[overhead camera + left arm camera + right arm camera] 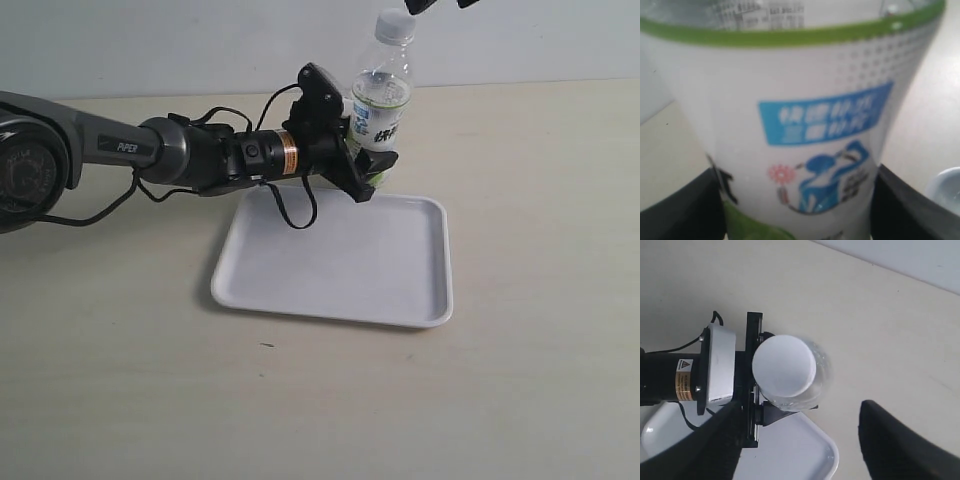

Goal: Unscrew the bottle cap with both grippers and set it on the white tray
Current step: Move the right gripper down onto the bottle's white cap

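The bottle [381, 98] is held upright off the table near the white tray's back edge, with the white bottle cap [394, 25] on its neck. My left gripper [372, 160] is shut on the bottle's lower labelled part. In the left wrist view the label [805, 125] fills the frame between both black fingers [680, 212]. My right gripper [440, 5] hangs open above the cap, only its tips showing at the exterior view's top edge. The right wrist view looks straight down on the cap [784, 371]; its fingers [905, 445] are spread wide and touch nothing.
The left arm [150, 150], marked PIPER, reaches in from the left with loose cables over the tray's back left corner. The tray's corner [825, 460] lies beside the bottle. Beige tabletop [300, 400] surrounds the tray; a pale wall runs behind.
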`<state>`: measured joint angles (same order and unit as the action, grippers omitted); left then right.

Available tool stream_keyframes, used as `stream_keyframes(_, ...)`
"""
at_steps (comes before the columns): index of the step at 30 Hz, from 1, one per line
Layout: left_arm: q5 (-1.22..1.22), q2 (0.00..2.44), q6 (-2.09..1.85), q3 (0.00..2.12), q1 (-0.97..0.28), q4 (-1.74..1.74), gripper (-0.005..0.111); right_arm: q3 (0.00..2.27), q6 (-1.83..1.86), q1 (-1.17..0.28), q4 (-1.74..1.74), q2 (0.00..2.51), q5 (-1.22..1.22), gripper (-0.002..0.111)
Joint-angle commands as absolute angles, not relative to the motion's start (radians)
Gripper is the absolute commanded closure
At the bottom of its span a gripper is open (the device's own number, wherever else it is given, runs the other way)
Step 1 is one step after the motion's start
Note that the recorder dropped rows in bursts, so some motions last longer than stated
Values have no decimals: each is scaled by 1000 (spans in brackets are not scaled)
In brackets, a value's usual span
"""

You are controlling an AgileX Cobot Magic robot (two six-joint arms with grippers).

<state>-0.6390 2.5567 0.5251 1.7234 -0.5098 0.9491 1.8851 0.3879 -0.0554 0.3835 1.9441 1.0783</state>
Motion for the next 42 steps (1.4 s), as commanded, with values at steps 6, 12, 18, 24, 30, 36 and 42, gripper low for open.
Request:
stream_keyframes(6,-604,2552,478,1723,-532,1017,107,1895,436,-59,467,2000,1061,44)
stream_keyframes(12,-602,2550,476,1723,-540,1017,107,1895,443,-59,471,2002,1040,44)
stream_keyframes(18,-602,2550,476,1723,-540,1017,107,1895,443,-59,461,2002,1060,48)
stream_keyframes(24,-602,2550,478,1723,-540,1015,107,1895,443,-59,456,2004,1066,48)
stream_keyframes(30,-602,2550,478,1723,-540,1015,107,1895,444,-59,454,2004,1078,50)
stream_keyframes(36,-602,2550,478,1723,-540,1015,107,1895,448,-59,448,2004,1068,50)
stream_keyframes(42,-602,2550,478,1723,-540,1015,107,1895,451,-59,448,2004,1068,56)
